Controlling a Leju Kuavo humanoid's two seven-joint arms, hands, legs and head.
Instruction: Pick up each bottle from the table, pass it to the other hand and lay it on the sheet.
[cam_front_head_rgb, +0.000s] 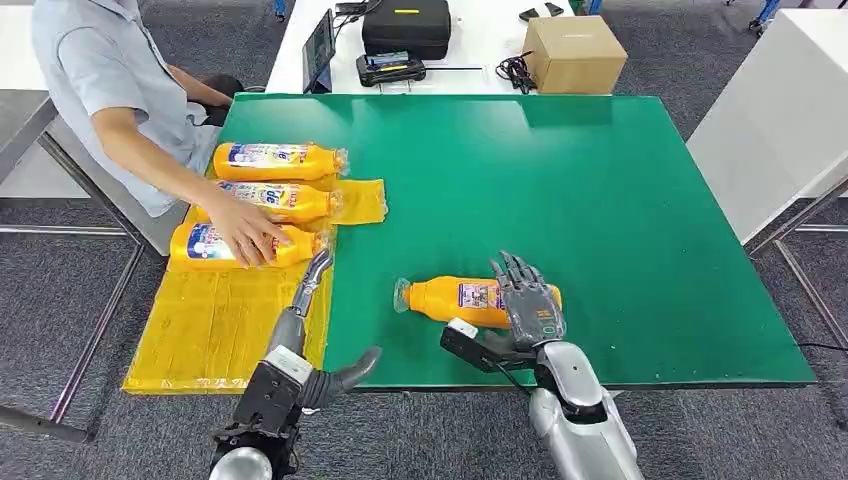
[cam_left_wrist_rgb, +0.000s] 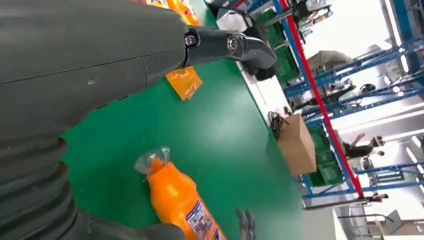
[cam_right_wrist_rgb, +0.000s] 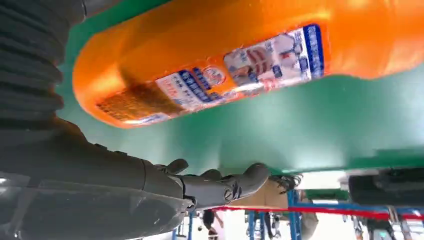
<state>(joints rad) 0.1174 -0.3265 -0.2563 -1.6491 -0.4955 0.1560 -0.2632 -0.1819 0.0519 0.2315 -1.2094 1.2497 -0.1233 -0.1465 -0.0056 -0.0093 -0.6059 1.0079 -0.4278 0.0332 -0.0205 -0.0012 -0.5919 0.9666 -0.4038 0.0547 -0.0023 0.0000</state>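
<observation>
Bottle (cam_front_head_rgb: 455, 298) in orange lies on its side on the green surface (cam_front_head_rgb: 600, 180), near the front edge, its wrapped cap end pointing toward the yellow sheet (cam_front_head_rgb: 215, 330) and its labelled body under the right hand (cam_front_head_rgb: 525, 305). That hand hovers over the bottle's base end with fingers spread and pointing away from the robot; the right wrist view shows the bottle (cam_right_wrist_rgb: 240, 55) close beside the hand's thumb (cam_right_wrist_rgb: 220, 185) with green surface between them, so the hand looks released and grasps nothing.

The left hand (cam_front_head_rgb: 315, 330) sits at the edge where the sheet meets the green surface, fingers stretched forward and thumb out to the side, empty. Its wrist view shows the same bottle (cam_left_wrist_rgb: 182, 202) lying apart from it.

Three more orange bottles lie on their sides on the far part of the sheet, caps toward the green surface: the farthest bottle (cam_front_head_rgb: 280, 160), the middle bottle (cam_front_head_rgb: 290, 198) and the nearest bottle (cam_front_head_rgb: 200, 245). A person's hand (cam_front_head_rgb: 245, 235) rests on the nearest one; the left hand's fingertips come close to that bottle's cap end.

Beyond the green surface, on a white table, stand a cardboard box (cam_front_head_rgb: 573, 52), a black case (cam_front_head_rgb: 405, 25) and a tablet (cam_front_head_rgb: 320, 45).
</observation>
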